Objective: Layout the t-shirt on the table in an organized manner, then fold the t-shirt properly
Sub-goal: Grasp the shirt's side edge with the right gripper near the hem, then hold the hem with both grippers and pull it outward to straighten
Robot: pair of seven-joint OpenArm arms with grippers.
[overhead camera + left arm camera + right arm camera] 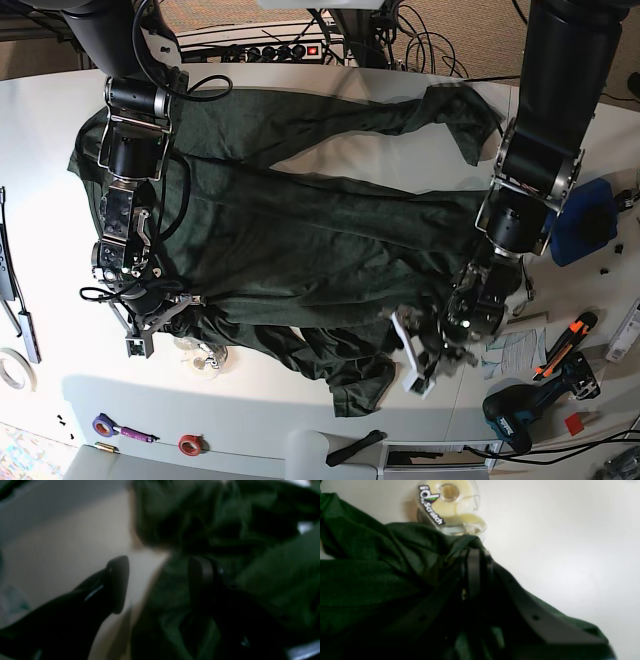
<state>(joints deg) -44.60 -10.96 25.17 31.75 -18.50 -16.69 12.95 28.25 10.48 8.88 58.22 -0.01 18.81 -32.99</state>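
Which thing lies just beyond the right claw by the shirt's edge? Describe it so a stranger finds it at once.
Start at the white table and the big dark green t-shirt spread over it. Follow the shirt's near edge to the right claw, shut on the fabric. Just past it stands a clear tape dispenser with a pale yellowish roll and a "Scratch" label, the only see-through thing there.

Rumpled t-shirt across table
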